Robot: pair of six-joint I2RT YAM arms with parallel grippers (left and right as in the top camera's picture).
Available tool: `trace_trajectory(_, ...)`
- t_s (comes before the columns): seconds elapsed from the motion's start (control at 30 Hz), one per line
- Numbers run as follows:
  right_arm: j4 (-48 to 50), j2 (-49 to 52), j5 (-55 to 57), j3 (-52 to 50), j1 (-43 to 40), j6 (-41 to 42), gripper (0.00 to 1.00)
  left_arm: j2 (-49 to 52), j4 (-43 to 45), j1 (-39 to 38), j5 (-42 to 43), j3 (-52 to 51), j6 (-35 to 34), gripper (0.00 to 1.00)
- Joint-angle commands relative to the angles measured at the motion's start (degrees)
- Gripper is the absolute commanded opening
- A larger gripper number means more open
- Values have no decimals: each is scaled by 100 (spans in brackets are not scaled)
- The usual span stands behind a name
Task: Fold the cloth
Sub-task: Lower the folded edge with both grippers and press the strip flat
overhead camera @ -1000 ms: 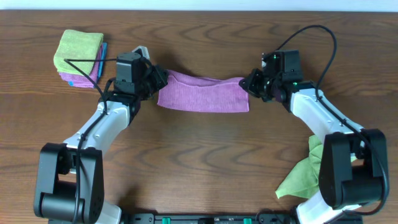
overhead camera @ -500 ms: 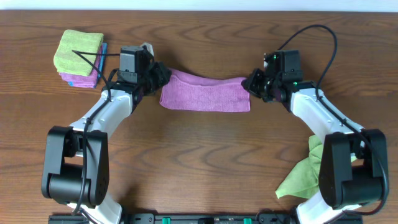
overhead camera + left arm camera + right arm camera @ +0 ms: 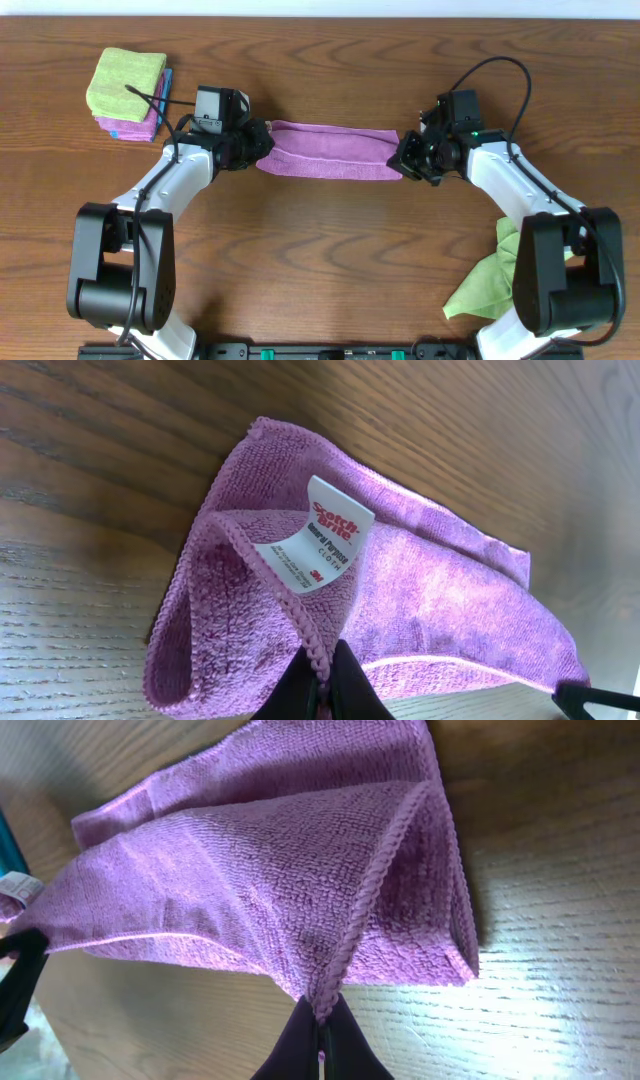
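Purple cloth (image 3: pixel 330 152) pinched at both ends by 2 claws

Closest in, at the bottom edge of the left wrist view, the left gripper (image 3: pixel 324 685) has its dark tips pressed together on a stitched corner of the purple cloth. That end is folded into a loose loop, with the rest trailing toward the right of the frame on the wooden table (image 3: pixel 120 420). A white label (image 3: pixel 315 548) with red print stands on the hem just above the tips. The right wrist view also shows it, at the left edge.

In the right wrist view, the right gripper (image 3: pixel 320 1042) is likewise clamped on a hemmed corner at the bottom centre. The cloth rises from there in a raised ridge and spreads toward the upper left. This view shows the doubled layers at that end, which look flat from overhead.

Overhead, a crumpled green cloth (image 3: pixel 485 280) lies at the lower right beside the right arm's base; neither wrist camera shows it. Higher up, at mid-frame, the purple cloth forms a narrow horizontal band between the 2 claws, its long edges roughly parallel. Farthest, at the upper left, sits a stack of folded cloths (image 3: pixel 128 85), green on top, apart from the left gripper.
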Motion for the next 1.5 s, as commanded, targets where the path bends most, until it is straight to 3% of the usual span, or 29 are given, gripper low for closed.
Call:
trace_trajectory(0.0,-31,59,96,76,-42,-149,7,59,-50,46,-20,85,131,63)
trace_trajectory(0.03,-28,59,98,76,-44,-208,38,57,-120,48,-26,87,170,96)
trace_trajectory(0.07,-26,59,94,79,-50,-247,67,57,-177,52,-20,90,234,96)
trace_trajectory(0.17,-22,17,96,90,-107,-348,71,15,-452,107,-17,92,463,96)
trace_trajectory(0.23,0,-68,96,144,-186,-350,69,-111,-608,142,2,96,597,96)
trace_trajectory(0.27,22,-109,96,177,-208,-369,56,-195,-649,149,0,101,684,100)
trace_trajectory(0.3,42,-173,96,232,-236,-431,25,-315,-669,149,-2,105,793,92)
trace_trajectory(0.33,61,-245,129,297,-243,-511,2,-459,-669,146,-2,111,883,79)
trace_trajectory(0.37,127,-341,177,361,-232,-660,2,-614,-658,144,-26,118,953,50)
trace_trajectory(0.43,317,-507,461,415,-98,-852,2,-927,-551,83,-343,127,986,9)
trace_trajectory(0.47,374,-533,697,415,-11,-872,1,-1003,-509,44,-555,127,986,6)
trace_trajectory(0.67,457,-48,1908,413,654,-925,2,-474,-308,-319,-1207,127,907,6)
trace_trajectory(1.13,800,1049,2258,413,835,-901,2,833,533,-568,-1180,127,614,6)
trace_trajectory(1.47,-267,1200,2083,413,859,-905,1,852,-752,-721,-1156,127,505,6)
